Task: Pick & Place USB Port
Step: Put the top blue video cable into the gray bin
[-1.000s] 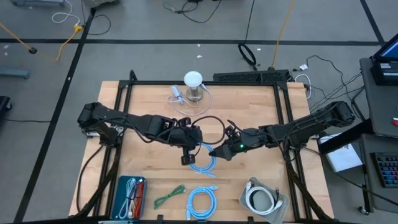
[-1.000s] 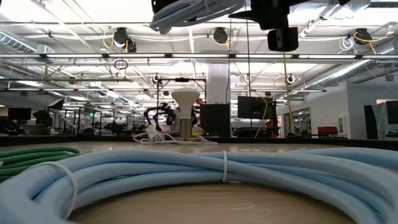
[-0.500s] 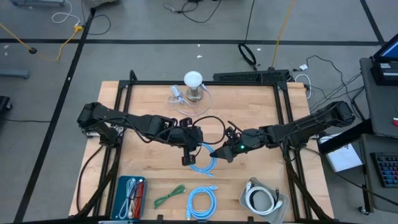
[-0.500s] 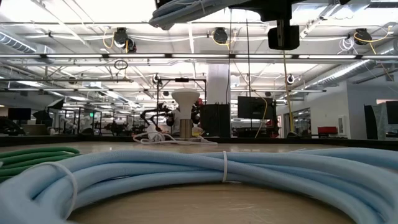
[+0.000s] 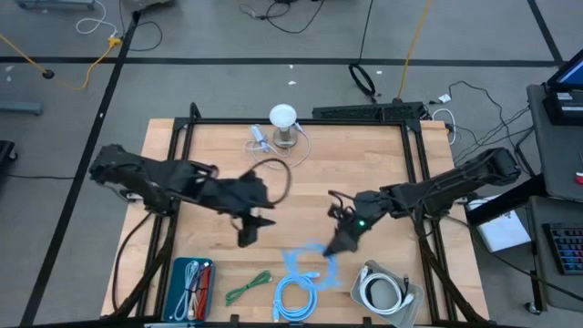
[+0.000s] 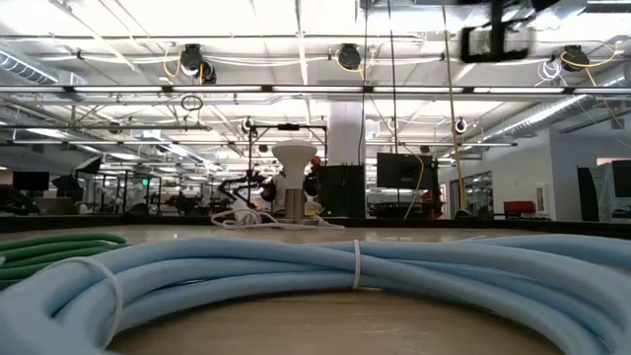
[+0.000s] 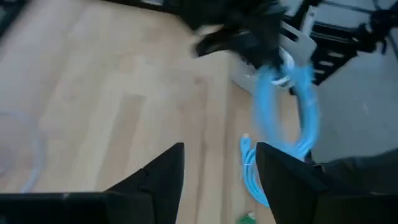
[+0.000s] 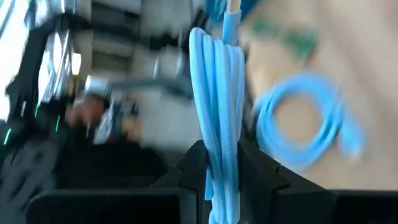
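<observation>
High view: right gripper (image 5: 339, 246) clamped on blue cable (image 5: 314, 262), carrying toward five o'clock; left gripper (image 5: 248, 230) spread, empty; placement pending.

Bright, even overhead light across the wooden table (image 5: 383, 146) in the high view, with only soft, short shadows under both arms — motion blur smearing the left gripper (image 5: 248, 232) and the light blue cable (image 5: 314, 264) carried near the front edge. Glare from ceiling lamps (image 6: 296, 20) washing out the top of the low view, the near blue coil (image 6: 355, 271) soft and out of focus. Heavy blur throughout both wrist views — table grain and background streaked.
</observation>
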`<move>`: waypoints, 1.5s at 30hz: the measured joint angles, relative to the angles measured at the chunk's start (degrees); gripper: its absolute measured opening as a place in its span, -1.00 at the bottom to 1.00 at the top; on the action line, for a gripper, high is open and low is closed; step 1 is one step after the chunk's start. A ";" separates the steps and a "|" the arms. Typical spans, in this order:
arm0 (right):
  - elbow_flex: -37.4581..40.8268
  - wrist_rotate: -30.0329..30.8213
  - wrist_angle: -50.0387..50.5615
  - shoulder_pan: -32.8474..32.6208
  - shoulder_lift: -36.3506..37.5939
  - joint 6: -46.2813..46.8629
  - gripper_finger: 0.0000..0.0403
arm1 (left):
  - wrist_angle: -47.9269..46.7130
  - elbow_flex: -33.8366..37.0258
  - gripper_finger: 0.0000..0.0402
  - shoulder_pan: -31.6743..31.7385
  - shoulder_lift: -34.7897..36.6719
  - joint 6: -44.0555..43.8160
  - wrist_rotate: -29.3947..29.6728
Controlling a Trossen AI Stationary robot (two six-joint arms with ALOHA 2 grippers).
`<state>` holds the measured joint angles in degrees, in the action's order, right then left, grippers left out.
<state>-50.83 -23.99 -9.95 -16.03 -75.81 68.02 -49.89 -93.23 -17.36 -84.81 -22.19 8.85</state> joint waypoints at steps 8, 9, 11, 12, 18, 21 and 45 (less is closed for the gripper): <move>0.00 -3.85 30.38 -10.25 9.40 9.08 -0.72 | -11.57 -0.05 -0.19 -5.05 3.25 -7.13 10.66; 0.00 -2.23 34.54 -12.22 11.17 11.14 -0.72 | -12.41 -0.02 -0.22 -5.77 3.20 -7.84 11.50; 0.00 3.36 41.05 -16.56 14.82 16.44 -0.72 | -13.23 -0.02 -0.26 -7.12 2.60 -8.99 12.52; 0.00 6.55 43.71 -18.93 16.60 19.47 -0.73 | -13.24 -0.02 -0.28 -7.56 2.16 -9.28 12.97; 0.00 23.85 50.16 -30.98 22.57 35.43 -0.73 | -13.46 0.02 -0.37 -8.63 -0.85 -9.40 13.68; 0.00 25.36 49.85 -34.26 21.80 38.68 -0.73 | -14.41 0.04 -0.39 -8.51 -2.30 -8.77 13.48; 12.05 22.24 21.65 -38.49 14.08 39.24 -0.73 | -16.39 0.06 -0.39 -6.30 -5.03 -7.05 11.01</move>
<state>-38.77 -1.76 11.70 -54.52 -61.73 107.26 -66.28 -93.17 -23.66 -89.84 -29.23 19.86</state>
